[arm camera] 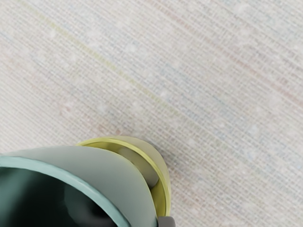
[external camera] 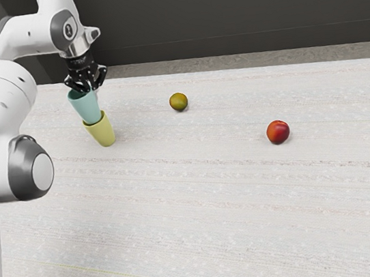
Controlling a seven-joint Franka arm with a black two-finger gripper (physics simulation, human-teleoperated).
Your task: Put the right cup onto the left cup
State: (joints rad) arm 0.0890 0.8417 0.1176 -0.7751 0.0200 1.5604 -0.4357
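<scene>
Exterior view: the pale table (external camera: 205, 232) spreads widest, its far edge running across behind everything, a corner of dark showing past its near edge at the exterior view's lower left. The white arm (external camera: 11, 101) comes in from the exterior view's left, over the table. The black gripper (external camera: 90, 88) is down at the rim of the teal cup (external camera: 86, 108); whether its jaws are open or closed, I cannot tell. That cup's lower end is at the mouth of the yellow cup (external camera: 104, 132), near the far edge; how deep it sits, I cannot tell. In the wrist view, part of the yellow rim and hollow shows beside the teal wall. Toward the exterior view's right, well apart from the cups, lies a red fruit (external camera: 278, 132); the smaller olive-green fruit (external camera: 178, 101) lies between, nearer the far edge. Broad room for moving stretches from the cups toward the near edge.
</scene>
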